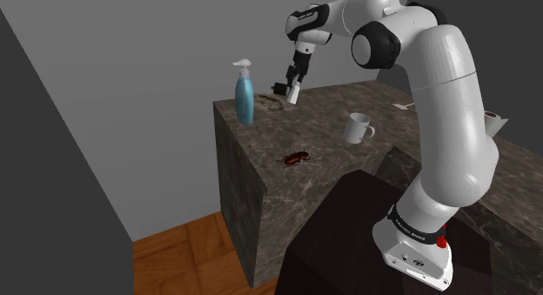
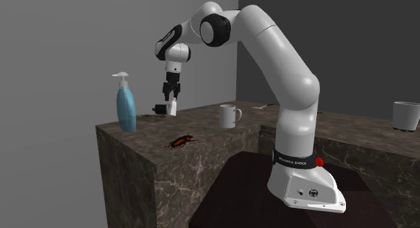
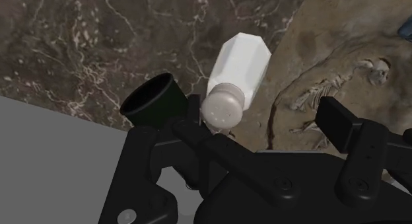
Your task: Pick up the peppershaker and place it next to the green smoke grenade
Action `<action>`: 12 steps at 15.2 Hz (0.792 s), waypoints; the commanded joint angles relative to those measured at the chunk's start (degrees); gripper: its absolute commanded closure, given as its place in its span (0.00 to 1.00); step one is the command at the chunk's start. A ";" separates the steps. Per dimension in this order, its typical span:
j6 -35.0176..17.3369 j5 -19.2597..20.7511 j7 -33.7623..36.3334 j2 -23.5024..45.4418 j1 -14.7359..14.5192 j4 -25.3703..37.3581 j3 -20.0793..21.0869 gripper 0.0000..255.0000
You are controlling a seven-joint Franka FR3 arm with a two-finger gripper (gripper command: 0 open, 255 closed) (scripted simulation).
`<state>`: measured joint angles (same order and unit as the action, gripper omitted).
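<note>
- My gripper (image 3: 264, 120) has its jaws spread wide, and nothing is pinched between my 2 fingers.
- The white peppershaker (image 3: 239, 61) sits in that gap, tilted, with its grey dotted cap pointing up at me. The cap lies right against 1 finger, though I cannot tell if they touch. The other finger (image 3: 338, 122) stands well clear of it.
- Just beside the shaker, on the side away from that clear finger, is a black canister (image 3: 155, 100).
- Below is the dark marbled counter (image 3: 79, 44). I cannot tell whether the shaker's base rests on it.
- A pale skeleton-like figure (image 3: 333, 90) lies flat on the counter near the shaker.
- Farther along, in the shoulder view, a blue pump bottle (image 1: 244, 93) stands upright.
- To the right of that are a brown cockroach (image 1: 296, 158) and a white mug (image 1: 357, 128).
</note>
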<state>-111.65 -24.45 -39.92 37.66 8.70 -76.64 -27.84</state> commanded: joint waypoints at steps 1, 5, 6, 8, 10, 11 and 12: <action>-0.02 0.00 -0.01 -0.02 0.00 -0.04 0.00 0.00; 5.82 1.18 0.92 -2.02 0.59 4.06 -0.79 0.00; 5.82 1.19 0.92 -2.02 0.60 4.06 -0.78 0.00; 5.82 1.19 0.92 -2.03 0.59 4.06 -0.78 0.00; 5.82 1.19 0.92 -2.02 0.60 4.06 -0.78 0.00; 5.82 1.19 0.92 -2.02 0.60 4.06 -0.78 0.00; 5.82 1.19 0.92 -2.02 0.60 4.06 -0.78 0.00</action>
<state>-105.83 -23.27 -39.01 35.66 9.30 -72.57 -28.62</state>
